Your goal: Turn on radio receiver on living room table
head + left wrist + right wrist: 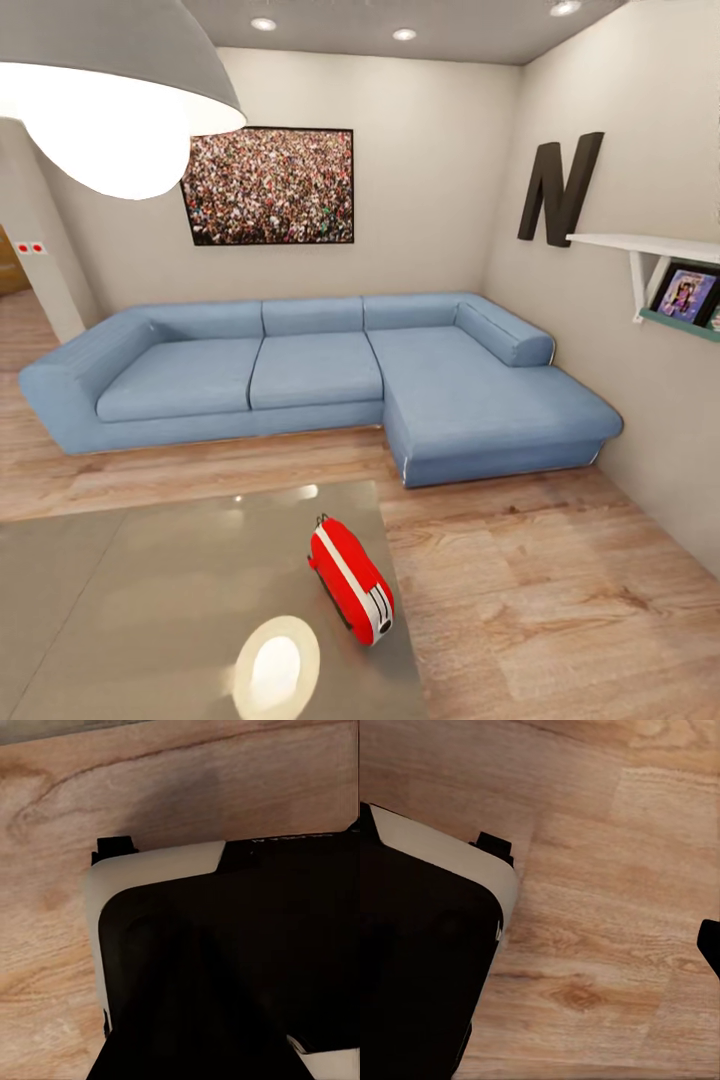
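In the head view the radio receiver (350, 579), a small red rounded box with a white band and white end faces, lies on the glossy grey-beige table (150, 590) near its right edge. Its small top handle points toward the sofa. Both wrist views look down on light wood floor and the robot's own black-and-white body (225, 967) (427, 960). A dark tip (709, 945) at the edge of the right wrist view may be a finger of my right gripper; its state is unreadable.
A blue L-shaped sofa (330, 375) stands behind the table, under a crowd photo (268, 186). A black letter "N" (558, 188) and a white shelf (650, 250) hang on the right wall. A lamp shade (100, 90) hangs at upper left. Wood floor (560, 590) lies right of the table.
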Robot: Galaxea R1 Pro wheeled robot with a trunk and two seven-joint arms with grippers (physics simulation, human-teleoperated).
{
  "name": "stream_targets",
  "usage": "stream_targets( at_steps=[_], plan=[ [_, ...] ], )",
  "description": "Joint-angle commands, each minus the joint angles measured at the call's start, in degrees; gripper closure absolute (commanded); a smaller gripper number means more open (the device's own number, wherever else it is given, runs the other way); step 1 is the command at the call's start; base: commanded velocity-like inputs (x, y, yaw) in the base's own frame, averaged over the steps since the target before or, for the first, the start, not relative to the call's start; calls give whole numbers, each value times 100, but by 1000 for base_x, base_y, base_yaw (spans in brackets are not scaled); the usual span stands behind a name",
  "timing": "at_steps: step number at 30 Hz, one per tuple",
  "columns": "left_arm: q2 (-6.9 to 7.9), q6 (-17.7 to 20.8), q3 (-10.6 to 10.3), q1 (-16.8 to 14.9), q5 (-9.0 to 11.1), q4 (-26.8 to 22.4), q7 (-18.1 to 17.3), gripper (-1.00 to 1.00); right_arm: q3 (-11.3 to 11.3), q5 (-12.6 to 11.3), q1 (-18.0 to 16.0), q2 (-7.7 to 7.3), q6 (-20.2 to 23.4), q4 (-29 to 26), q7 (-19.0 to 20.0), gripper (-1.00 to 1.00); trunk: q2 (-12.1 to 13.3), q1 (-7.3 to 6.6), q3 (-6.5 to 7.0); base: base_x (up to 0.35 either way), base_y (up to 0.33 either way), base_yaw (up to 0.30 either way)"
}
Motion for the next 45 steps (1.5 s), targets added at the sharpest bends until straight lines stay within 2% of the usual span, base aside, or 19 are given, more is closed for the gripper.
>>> stream_targets(
  at_steps=[1,4,8,12,45],
  plan=[
    [-23,-17,-1,0,1,0,9,100,0,-2,0,21,-2,21,-1,-100,0,0,9,0,0,0],
    [-123,-49,-1,1,8,-4,150,100,-7,-141,0,148,-5,87,-2,-100,0,0,36,0,0,0],
    [-273,-132,-1,1,10,-5,458,100,-8,-362,0,194,-6,106,3,-100,0,0,72,0,0,0],
    [-364,-183,-1,1,11,-5,643,100,-9,-446,0,212,-6,114,6,-100,0,0,108,0,0,0],
    [-322,-192,36,1,-7,-62,686,100,-9,-481,0,251,-6,113,43,-100,0,0,359,0,0,0]
  ],
)
